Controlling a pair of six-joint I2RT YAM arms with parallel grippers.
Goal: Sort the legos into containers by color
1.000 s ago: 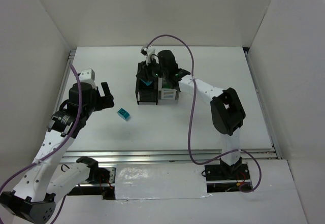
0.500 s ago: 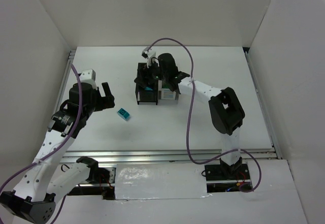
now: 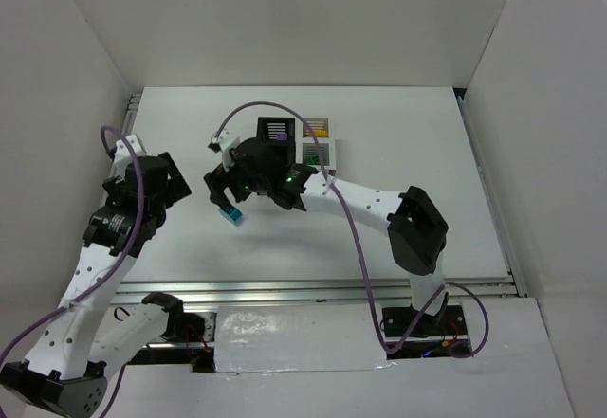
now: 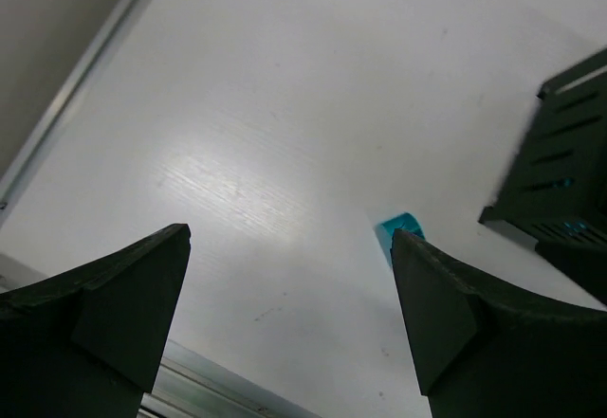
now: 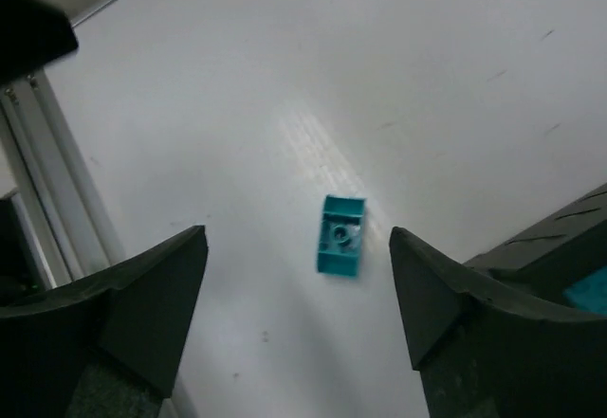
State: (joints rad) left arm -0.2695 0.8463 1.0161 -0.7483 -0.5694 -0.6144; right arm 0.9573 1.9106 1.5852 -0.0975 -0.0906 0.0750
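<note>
the black container (image 4: 555,176) is cut off, probably mostly hidden.

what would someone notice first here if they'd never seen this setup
A lone teal brick lies on the bare white table, left of centre, and the right tool is still well above it with its fingers spread wide. Behind them, at the middle back, sits a tight cluster of small black and white boxes. The left tool, also open, hangs off to the left side.
</note>
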